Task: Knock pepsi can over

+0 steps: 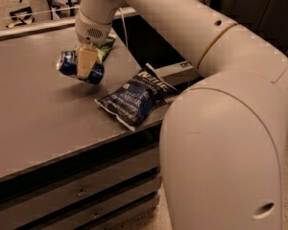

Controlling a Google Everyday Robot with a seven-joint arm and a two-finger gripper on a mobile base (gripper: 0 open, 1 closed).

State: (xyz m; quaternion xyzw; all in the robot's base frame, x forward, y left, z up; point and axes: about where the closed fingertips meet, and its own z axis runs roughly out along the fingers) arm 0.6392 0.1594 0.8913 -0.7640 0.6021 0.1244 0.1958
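The pepsi can [67, 64] is blue with a silver top. It is held tilted on its side above the grey table [33, 114], top end pointing left. My gripper [86, 67] reaches down from the white arm and is right at the can, with a beige part of it across the can's middle. It hides the can's middle.
A dark blue crinkled chip bag [134, 97] lies right of the can near the table's right edge. A green chip bag [104, 47] peeks out behind the gripper. My large white arm [221, 128] fills the right side. Drawers [77, 190] sit below the tabletop.
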